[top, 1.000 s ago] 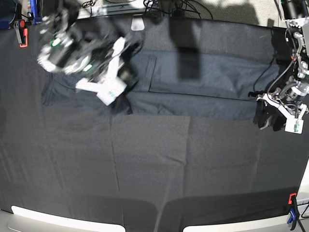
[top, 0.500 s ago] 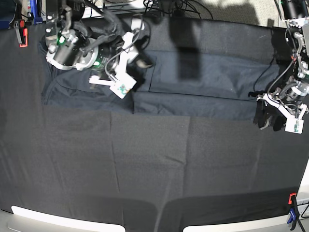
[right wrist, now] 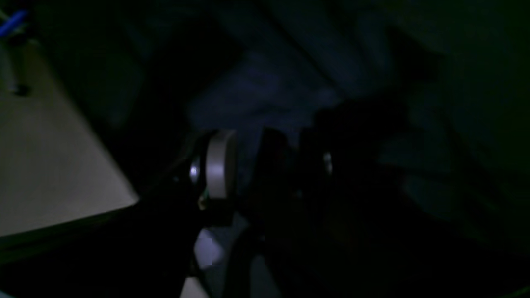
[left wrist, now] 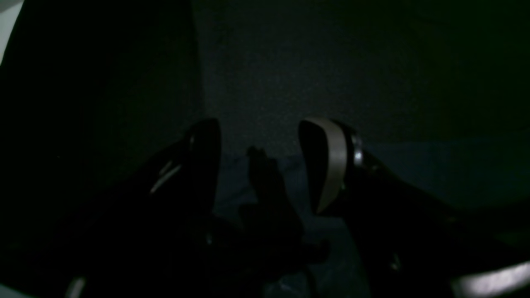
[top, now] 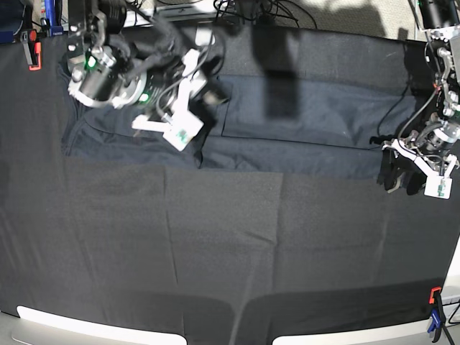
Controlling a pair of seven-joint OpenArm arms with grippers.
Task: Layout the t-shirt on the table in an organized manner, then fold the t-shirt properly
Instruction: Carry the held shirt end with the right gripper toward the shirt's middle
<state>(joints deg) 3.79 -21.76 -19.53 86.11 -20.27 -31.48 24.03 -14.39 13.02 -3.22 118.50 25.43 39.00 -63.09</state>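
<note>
Mid-fold, the t-shirt (top: 302,122) lies across the desk (top: 230,244) at twelve o'clock; left fingers (top: 402,176) spread, right fingers (top: 192,108) parted, empty; next calls for regrasping an edge.

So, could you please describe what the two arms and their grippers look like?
Both arms are black and grey with loose black cables. The right gripper has white brackets, a small white tag and green lights on its silver wrist. The left gripper has black fingers, white brackets and a matching tag. Up close, a pale pad lines one finger.
</note>
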